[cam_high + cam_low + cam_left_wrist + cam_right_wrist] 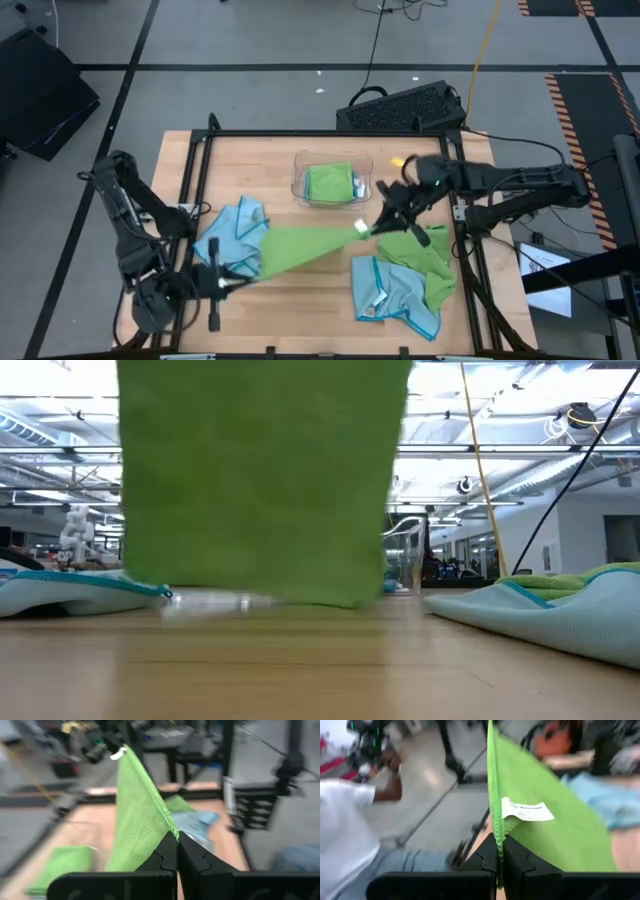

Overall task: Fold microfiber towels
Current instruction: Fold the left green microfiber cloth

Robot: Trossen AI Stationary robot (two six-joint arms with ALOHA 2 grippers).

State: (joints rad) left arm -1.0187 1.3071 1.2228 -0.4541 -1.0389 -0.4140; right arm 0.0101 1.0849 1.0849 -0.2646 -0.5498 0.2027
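Observation:
A lime green microfiber towel (pixel 300 246) hangs spread between my two grippers above the middle of the table. In the low view the green towel (pixel 260 480) forms a flat curtain, its lower edge close above the wood. My left gripper (pixel 228 282) is shut on its near-left corner. My right gripper (pixel 375 228) is shut on its far-right corner, by the white tag (pixel 525 811). A light blue towel (pixel 238 236) lies crumpled at the left. My left gripper pinches the green towel's top corner (pixel 172 833) between its two fingers, coming nearly level from the table's near left. The cloth runs away from the fingers and hangs below its upper edge. My right gripper pinches the upper edge at the tagged corner (pixel 495 831) between its two fingers, coming nearly level from the table's right. The upper edge is drawn straight between the two holds.
A clear plastic tray (pixel 300 168) at the far middle holds a folded green towel (pixel 330 183). A heap of blue and green towels (pixel 405 285) lies at the near right. A black frame (pixel 300 133) borders the table. A person in a white shirt (pixel 345 830) is at the table's near side.

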